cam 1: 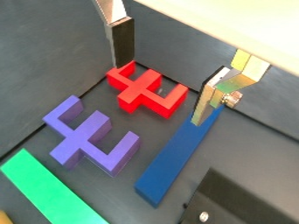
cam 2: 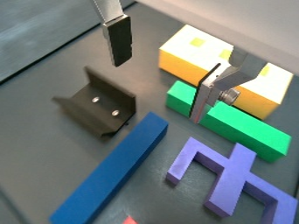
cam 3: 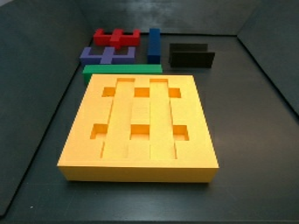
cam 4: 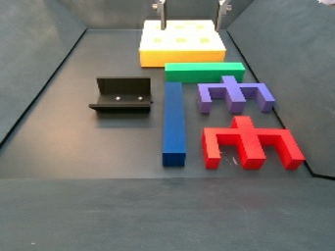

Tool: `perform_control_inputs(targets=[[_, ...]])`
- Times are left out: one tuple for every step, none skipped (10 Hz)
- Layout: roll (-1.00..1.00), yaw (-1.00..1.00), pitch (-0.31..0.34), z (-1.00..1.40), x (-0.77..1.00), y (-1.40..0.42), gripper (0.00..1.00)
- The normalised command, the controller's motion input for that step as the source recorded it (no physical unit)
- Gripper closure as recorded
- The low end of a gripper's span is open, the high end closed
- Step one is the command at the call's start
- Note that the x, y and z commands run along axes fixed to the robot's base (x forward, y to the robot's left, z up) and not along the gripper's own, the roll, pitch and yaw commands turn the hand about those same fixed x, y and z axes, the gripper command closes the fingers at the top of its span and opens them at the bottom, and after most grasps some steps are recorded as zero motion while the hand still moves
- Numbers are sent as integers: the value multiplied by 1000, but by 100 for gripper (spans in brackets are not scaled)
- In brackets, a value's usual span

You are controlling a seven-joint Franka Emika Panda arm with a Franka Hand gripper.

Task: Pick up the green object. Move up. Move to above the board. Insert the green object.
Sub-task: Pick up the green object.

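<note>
I had nothing done yet: the gripper (cam 2: 163, 63) hung empty with fingers parted above the floor, the green bar (cam 4: 205, 71) lay flat against the board (cam 4: 183, 43), unpicked.

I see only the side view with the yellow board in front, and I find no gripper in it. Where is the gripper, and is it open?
Observer: The gripper is open, with nothing between its fingers. In both wrist views it hangs above the pieces on the floor, and the green object is below one finger.
Operator: Is the green object free on all sides?
Observer: No. In a side view its long edge lies against the board, or nearly. I cannot tell whether they touch.
Operator: The blue piece looks short to me.
Observer: It is a long blue bar, lying flat between the fixture and the purple cross-shaped block.
</note>
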Motion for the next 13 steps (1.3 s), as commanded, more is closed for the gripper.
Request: perform_control_inputs(targets=[[-134, -874, -70, -11, 0, -197, 0], [-124, -869, -63, 0, 0, -177, 0], [-117, -837, -77, 0, -49, -154, 0], [-101, -817, -84, 0, -91, -154, 0], [-70, -817, -67, 0, -97, -157, 0], [-54, -846, -40, 0, -91, -117, 0], [-37, -851, -27, 0, -106, -103, 0], [0, -820, -4, 0, -174, -103, 0], [0, -791, 0, 0, -146, -123, 0], [0, -771, 0, 0, -137, -114, 0], [0, -771, 0, 0, -109, -123, 0], [-23, -766, 0, 0, 0, -80, 0], [-47, -557, 0, -97, 0, 0, 0]])
